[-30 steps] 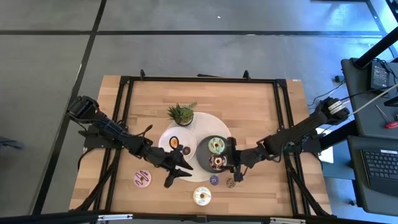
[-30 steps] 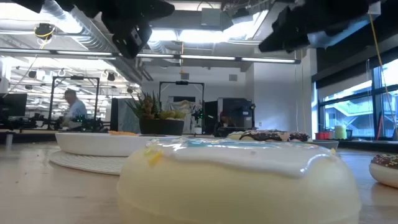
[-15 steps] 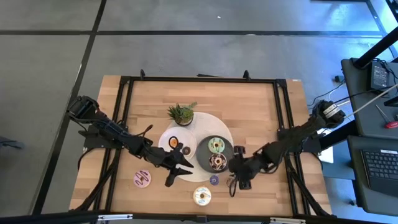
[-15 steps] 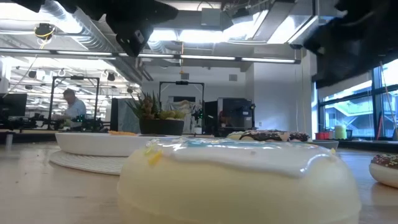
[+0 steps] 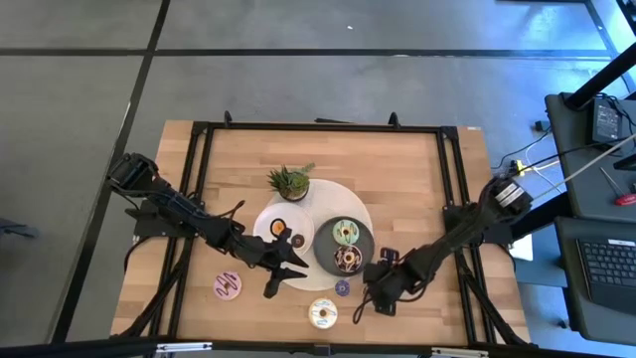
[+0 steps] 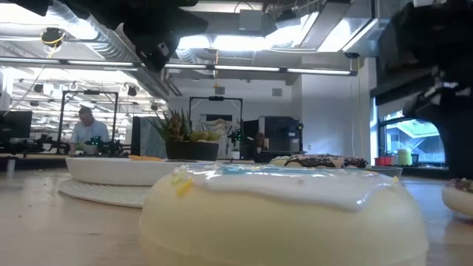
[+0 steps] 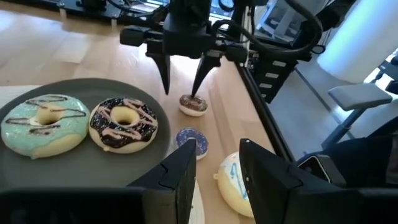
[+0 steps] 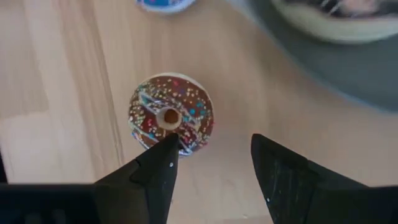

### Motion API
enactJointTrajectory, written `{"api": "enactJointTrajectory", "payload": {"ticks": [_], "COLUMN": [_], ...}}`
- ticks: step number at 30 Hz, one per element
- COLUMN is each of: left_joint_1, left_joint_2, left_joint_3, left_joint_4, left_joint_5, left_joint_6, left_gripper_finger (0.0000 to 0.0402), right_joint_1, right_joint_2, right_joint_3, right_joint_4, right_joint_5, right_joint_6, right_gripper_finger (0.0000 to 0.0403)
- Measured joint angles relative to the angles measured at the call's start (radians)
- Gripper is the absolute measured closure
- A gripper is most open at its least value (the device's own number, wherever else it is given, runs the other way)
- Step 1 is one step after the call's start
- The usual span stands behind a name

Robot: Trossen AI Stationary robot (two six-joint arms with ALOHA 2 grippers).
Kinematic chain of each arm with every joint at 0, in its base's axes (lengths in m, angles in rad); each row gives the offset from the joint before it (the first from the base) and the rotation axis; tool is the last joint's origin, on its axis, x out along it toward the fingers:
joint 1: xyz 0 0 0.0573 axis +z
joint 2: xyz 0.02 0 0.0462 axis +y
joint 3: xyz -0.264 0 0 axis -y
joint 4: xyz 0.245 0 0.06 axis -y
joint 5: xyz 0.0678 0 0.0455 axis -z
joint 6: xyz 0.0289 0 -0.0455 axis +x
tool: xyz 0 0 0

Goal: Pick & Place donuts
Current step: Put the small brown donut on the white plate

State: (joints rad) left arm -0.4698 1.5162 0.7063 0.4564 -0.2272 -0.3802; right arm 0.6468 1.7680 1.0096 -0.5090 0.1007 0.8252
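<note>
While your right arm swings off the dark plate and drops toward the near edge, this is how it stands:

Right gripper: a second ago it hung at the dark grey plate's (image 5: 331,251) 3 o'clock rim; now the right gripper (image 5: 371,292) has come down over the mini brown sprinkled donut (image 8: 171,120), at about 5 o'clock from that plate.
Right jaws: apart and empty, one finger touching or just off the donut's edge, the other standing clear to one side.
Mini brown donut: flat on bare wood, not yet gripped, hidden under the gripper from above.
Left gripper: the left gripper (image 5: 283,277) has barely shifted, hovering off the white plate's (image 5: 264,227) 6 o'clock rim; fingers apart with nothing between them.
Already plated: green donut (image 7: 41,123) and chocolate donut with pink drizzle (image 7: 124,122) side by side on the dark plate; an orange mini (image 5: 279,225) and a brown mini (image 5: 297,240) on the white plate.
Loose on the table: purple mini (image 5: 342,288) just beside the right gripper, white iced donut (image 5: 322,314) at 6 o'clock, pink donut (image 5: 228,285) at 8 o'clock.
What it means: you look lined up for the next pick; centre the fingers before you close, or the donut may get nudged aside.
</note>
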Motion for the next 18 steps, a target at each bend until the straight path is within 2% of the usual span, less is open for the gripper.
{"api": "enactJointTrajectory", "payload": {"ticks": [12,18], "left_joint_1": [0.0,0.0], "left_joint_2": [0.0,0.0], "left_joint_3": [0.0,0.0], "left_joint_4": [-0.012,-0.013], "left_joint_5": [0.0,0.0], "left_joint_6": [-0.001,0.0], "left_gripper_finger": [0.0284,0.0286], "right_joint_1": [0.0,0.0], "right_joint_2": [0.02,0.02], "right_joint_3": [0.0,0.0], "right_joint_4": [0.059,0.072], "right_joint_5": [-0.018,-0.02], "right_joint_6": [0.033,0.007], "right_gripper_finger": [0.0201,0.025]}}
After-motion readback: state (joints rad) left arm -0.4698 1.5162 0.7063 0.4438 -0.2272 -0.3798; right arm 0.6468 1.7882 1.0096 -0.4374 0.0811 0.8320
